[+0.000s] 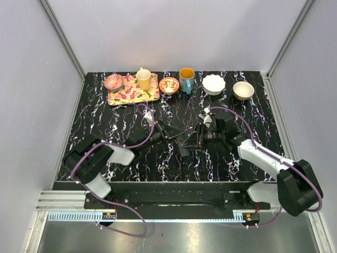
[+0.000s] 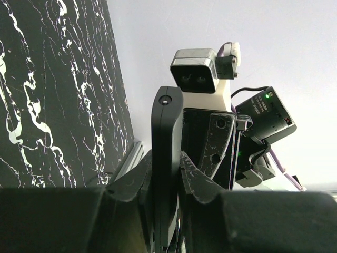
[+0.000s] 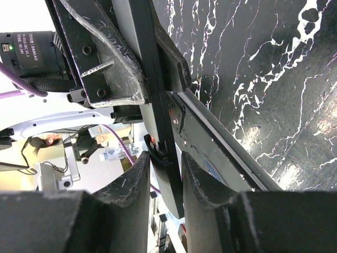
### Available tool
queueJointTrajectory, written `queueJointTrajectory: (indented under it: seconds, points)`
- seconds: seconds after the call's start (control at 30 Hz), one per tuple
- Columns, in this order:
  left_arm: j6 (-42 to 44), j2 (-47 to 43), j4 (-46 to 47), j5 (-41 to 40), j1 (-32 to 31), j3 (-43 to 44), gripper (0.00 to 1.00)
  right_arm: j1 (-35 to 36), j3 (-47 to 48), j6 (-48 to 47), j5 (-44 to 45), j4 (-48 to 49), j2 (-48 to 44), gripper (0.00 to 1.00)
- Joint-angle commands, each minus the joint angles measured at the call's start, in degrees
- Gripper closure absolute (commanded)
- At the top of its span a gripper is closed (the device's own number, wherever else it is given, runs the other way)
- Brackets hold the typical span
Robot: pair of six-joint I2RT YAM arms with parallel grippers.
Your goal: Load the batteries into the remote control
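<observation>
- Left gripper (image 2: 166,174): reaches from the left base to the middle of the table (image 1: 105,124). Its own wrist view shows both fingers (image 2: 138,176) pressed against the flat sides of a slim black bar, so it is clamped on the remote control (image 2: 167,126).
- Remote control: held edge-on between the two grippers at table centre. In the left wrist view, one rounded end with a small round dot sticks out beyond the fingers. In the right wrist view, the small red mark (image 3: 152,138) sits on its edge just above the fingertips. In the top view it blends into the dark grippers and marble, and whether it touches the table cannot be told.
- Right gripper (image 3: 164,168): comes in from the right base and meets the left gripper head-on. Its fingers (image 3: 192,174) flank the same bar closely, one on each side, so it is gripping the remote control too. The worn fingers of the left gripper show further along the bar.
- Back row, far edge of the table, well apart from the grippers:
  - floral tray (image 1: 131,95) carrying a pink bowl (image 1: 113,81) and a yellow cup (image 1: 144,79)
  - small red-patterned bowl (image 1: 169,85), just beside the tray
  - blue mug (image 1: 186,80) with an orange inside
  - white bowl (image 1: 214,84)
  - beige bowl (image 1: 243,90)
</observation>
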Motion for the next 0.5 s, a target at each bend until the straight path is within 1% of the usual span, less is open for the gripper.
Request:
queueJointTrajectory:
  seconds: [0.0,0.2,0.27,0.47]
  points:
    - [-1.8,-1.2,9.4,3.5,-1.4,4.1,1.00,1.3,1.6,-2.1,5.0,-4.5,1.7,0.77]
    - [-1.3,-1.3,8.6,5.8,-1.8,3.1,1.00,1.2,1.3,0.4,3.5,-2.9,2.7,0.82]
    - [-1.2,-1.3,8.4,6.4,-2.0,2.2,1.00,1.2,0.9,2.1,2.8,0.8,3.2,0.82]
    - [-1.2,-1.4,8.4,8.7,-2.3,0.8,1.00,1.1,0.9,5.4,2.2,4.4,4.0,0.83]
